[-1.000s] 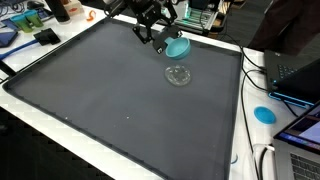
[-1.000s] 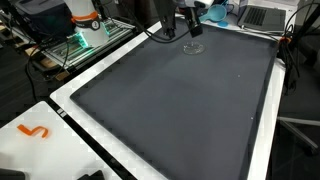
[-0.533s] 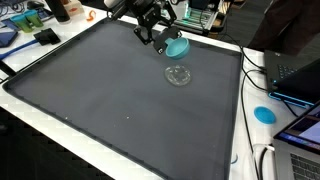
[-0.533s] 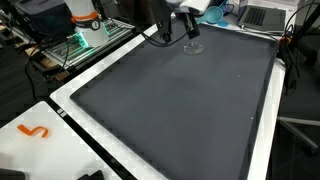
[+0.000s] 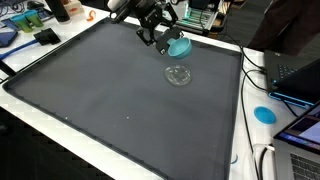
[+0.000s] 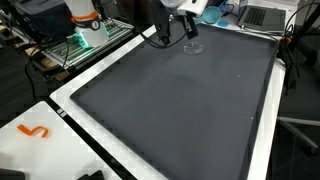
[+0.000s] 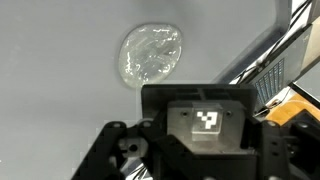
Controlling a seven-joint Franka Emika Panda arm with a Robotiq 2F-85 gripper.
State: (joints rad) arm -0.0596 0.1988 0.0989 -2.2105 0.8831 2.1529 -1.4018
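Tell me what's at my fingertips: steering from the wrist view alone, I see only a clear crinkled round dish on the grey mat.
Observer: A teal round dish sits right at the tips of the black gripper in an exterior view; clamped or not, I cannot tell.
Operator: Where is it from the clear one?
Observer: Apart from the clear crinkled round dish, which lies flat on the dark grey mat, nearer the mat's middle.

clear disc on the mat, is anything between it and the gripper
Nothing visible: only bare mat lies between the gripper and the clear disc. The teal object is right at the gripper.
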